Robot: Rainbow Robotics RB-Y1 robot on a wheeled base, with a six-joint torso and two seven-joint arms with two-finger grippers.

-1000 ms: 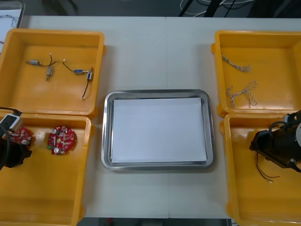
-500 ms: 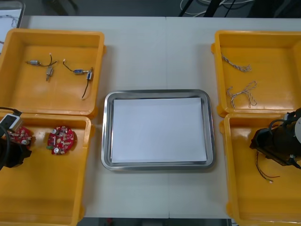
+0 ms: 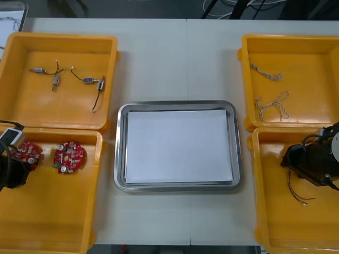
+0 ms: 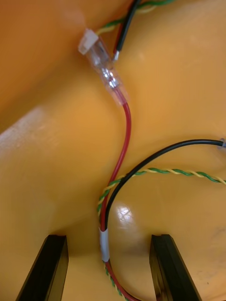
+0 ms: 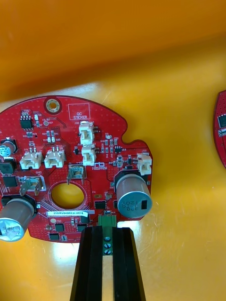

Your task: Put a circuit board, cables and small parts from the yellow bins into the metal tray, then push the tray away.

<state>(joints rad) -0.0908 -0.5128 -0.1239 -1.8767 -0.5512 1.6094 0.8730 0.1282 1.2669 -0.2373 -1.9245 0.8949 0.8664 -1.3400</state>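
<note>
The left tool (image 5: 107,233) was closed on the edge of a round red circuit board (image 5: 70,160). Its black fingers pinched the small green connector there, low in a yellow plastic bin (image 3: 99,174). That hold was narrow and off-centre, so the board would probably swing or slip free on the lift. A second red board (image 3: 69,157) lay just beside the tool on the tray side and could be knocked.

The right tool (image 4: 108,240) stood open, its fingers straddling a bundle of red, black and green-and-yellow twisted cables (image 4: 123,141) on the floor of another yellow bin (image 3: 253,174). Closing there might catch a single strand, or drag the whole tangle along.

The shiny metal tray (image 3: 119,148), white inside, sat between the two tools with nothing in it. It rested on the light surface (image 3: 180,63). Beyond the far edge was a dark floor (image 3: 132,8).
</note>
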